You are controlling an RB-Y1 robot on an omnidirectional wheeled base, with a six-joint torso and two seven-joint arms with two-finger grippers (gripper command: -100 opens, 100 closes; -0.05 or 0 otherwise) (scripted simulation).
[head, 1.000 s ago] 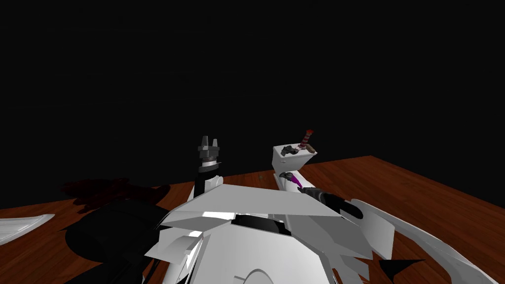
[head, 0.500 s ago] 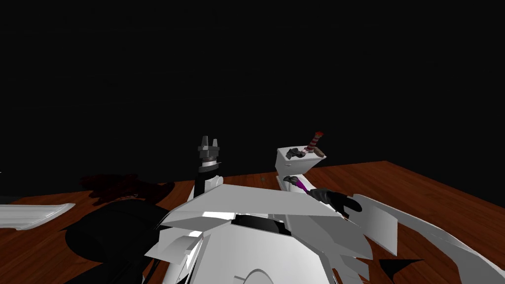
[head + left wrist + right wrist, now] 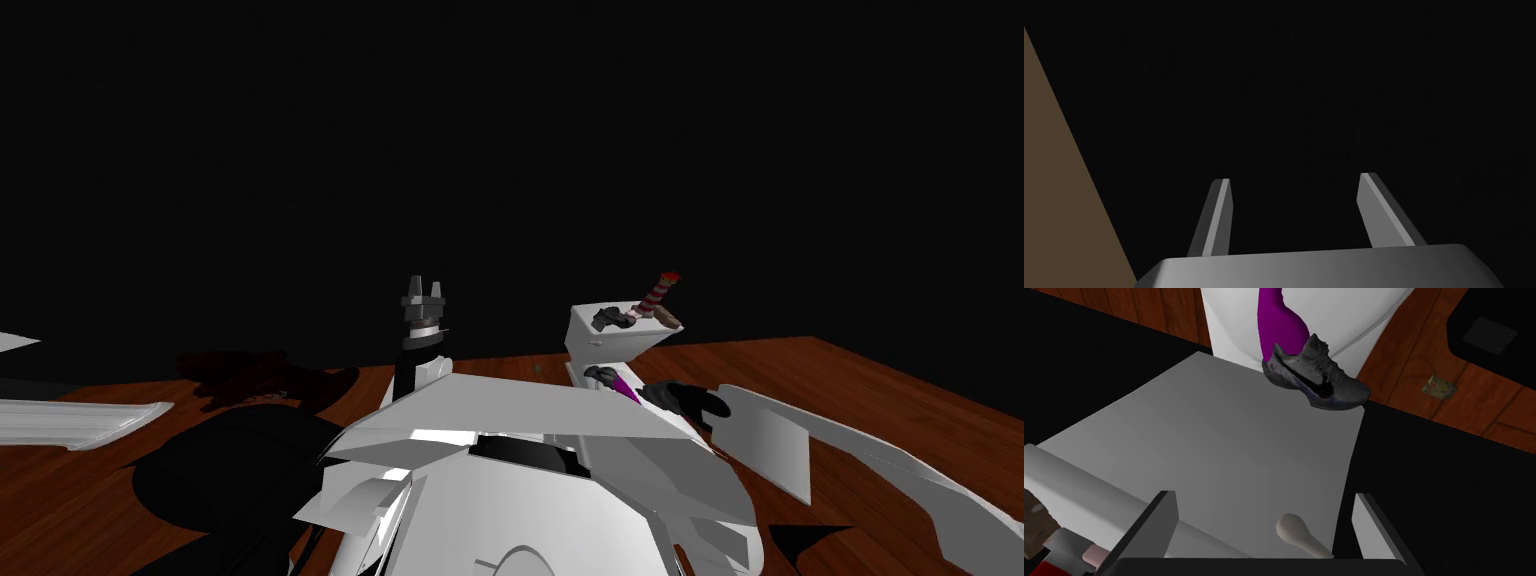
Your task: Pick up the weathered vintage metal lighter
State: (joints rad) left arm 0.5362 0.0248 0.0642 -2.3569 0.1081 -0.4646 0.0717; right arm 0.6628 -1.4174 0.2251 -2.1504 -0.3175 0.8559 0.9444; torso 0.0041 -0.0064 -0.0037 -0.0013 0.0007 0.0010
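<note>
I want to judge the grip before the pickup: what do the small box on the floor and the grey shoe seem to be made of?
Small box: dull olive-tan, blotchy, matte faces. It may be tarnished metal, but it is too small to be sure.
Grey shoe: the upper looks like soft, matte fabric, going by the laces and creases, with a dark marking on the side.

Floor (image 3: 880, 400): reddish-brown wood planks. It ends at a straight edge, with a black area (image 3: 500, 150) beyond. A flat pale grey surface (image 3: 1224, 438) lies directly ahead of the right gripper (image 3: 1265, 494), and floor planks show past its far edge. A flat white panel (image 3: 80, 420) lies on the floor well to the left of the left gripper (image 3: 425, 286). Lighting: dim throughout.
</note>
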